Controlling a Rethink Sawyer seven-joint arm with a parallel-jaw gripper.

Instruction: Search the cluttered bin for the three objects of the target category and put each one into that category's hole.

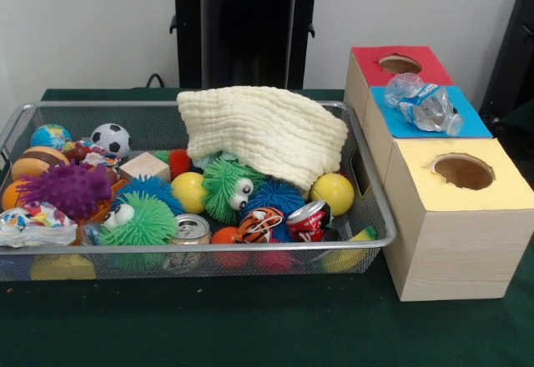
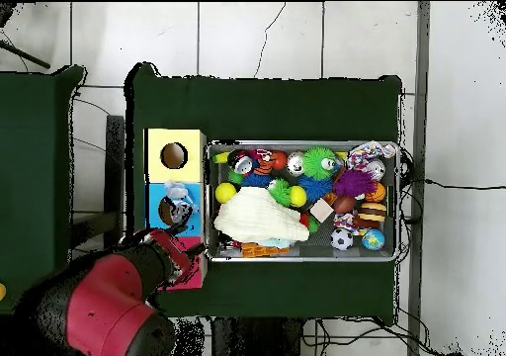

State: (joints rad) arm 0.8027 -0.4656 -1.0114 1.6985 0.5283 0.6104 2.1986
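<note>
A wire mesh bin (image 1: 209,246) holds mixed toys, partly under a cream cloth (image 1: 263,129). Among them lie a silver can (image 1: 191,229), a crushed red can (image 1: 309,219), two yellow balls (image 1: 333,192), a soccer ball (image 1: 110,139) and fuzzy toys (image 1: 227,185). To the right of the bin stand a red box (image 1: 367,71), a blue box (image 1: 471,123) and a yellow box (image 1: 450,208), each with a hole on top. A crushed clear bottle (image 1: 424,104) rests over the blue box's hole. In the overhead view my gripper (image 2: 183,256) hangs over the red box, away from the bin (image 2: 400,204).
A purple spiky toy (image 1: 71,190), a wooden block (image 1: 143,167) and a globe ball (image 1: 50,136) crowd the bin's left half. The red arm (image 2: 99,308) fills the overhead view's lower left. Green cloth covers the table (image 1: 250,317).
</note>
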